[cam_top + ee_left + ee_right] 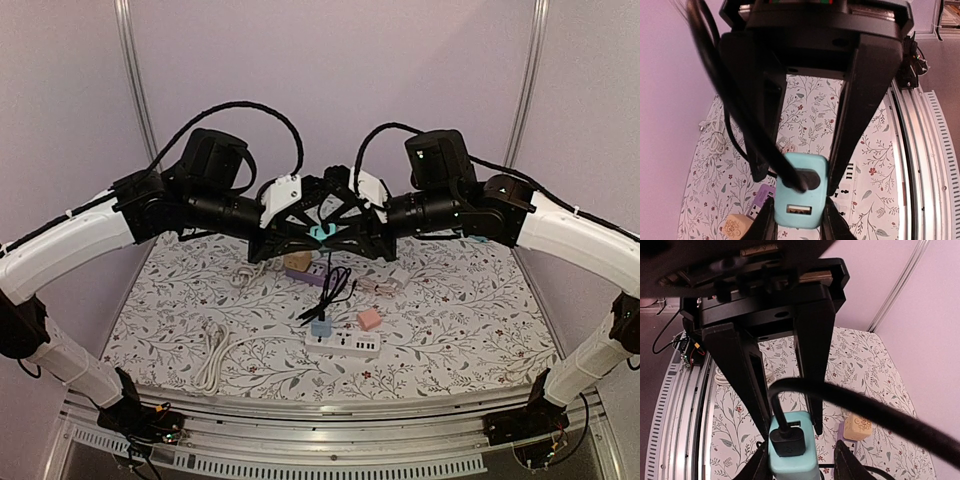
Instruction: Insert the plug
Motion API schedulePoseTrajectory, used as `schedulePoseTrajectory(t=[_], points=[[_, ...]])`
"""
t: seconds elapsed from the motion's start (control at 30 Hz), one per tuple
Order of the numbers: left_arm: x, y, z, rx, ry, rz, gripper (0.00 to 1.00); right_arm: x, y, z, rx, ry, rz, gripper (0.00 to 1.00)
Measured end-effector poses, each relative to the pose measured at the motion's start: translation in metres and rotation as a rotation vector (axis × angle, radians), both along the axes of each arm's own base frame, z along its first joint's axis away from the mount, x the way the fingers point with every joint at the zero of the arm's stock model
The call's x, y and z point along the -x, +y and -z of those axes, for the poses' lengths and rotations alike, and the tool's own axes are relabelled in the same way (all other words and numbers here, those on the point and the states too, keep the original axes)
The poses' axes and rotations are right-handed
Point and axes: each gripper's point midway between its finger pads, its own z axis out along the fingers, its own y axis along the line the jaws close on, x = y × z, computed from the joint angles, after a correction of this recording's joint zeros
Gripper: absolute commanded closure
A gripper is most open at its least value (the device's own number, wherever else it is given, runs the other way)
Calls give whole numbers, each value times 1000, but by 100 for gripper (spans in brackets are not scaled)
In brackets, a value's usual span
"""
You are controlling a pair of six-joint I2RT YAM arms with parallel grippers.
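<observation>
**Operator:** While the black plug (788,442) sits in the face of the teal adapter (799,210), where is the assembly?

**Technician:** Mid-air, between the 2 arms, well above the table (450,330). The plug's cable (865,407) trails off to one side.

**Operator:** Condition of the fingers?

**Technician:** The left fingers (860,125) are narrowly set and clamped on 2 opposite sides of the adapter. The right fingers (810,365) flank the plug end closely. Whether they press on it cannot be determined.

**Operator:** Likely faults from here?

**Technician:** 3 are judged possible.
1. Full seating is not confirmed, so the cable's weight may draw the plug back out on release.
2. An off-axis push may twist the adapter within the left fingers.
3. The cable crosses 1 left finger, so a retreating arm may snag it and drag the adapter.
</observation>
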Motion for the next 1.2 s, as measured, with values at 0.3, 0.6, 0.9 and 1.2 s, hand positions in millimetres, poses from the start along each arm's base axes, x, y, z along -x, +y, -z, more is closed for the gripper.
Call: schedulePoseTrajectory(t=[0.3, 0.6, 0.9, 1.2], points=[[-2, 0, -1, 6, 14, -11, 100, 3, 0, 1, 9, -17, -29, 99], [-5, -3, -1, 25, 1, -18, 1, -15, -7, 0, -21, 27, 38, 100], [-9, 0, 19, -1, -32, -33, 1, -146, -134, -26, -115, 10, 619, 100], [-6, 13, 54, -63, -25, -39, 1, -186, -250, -50, -335, 9, 1013, 100]])
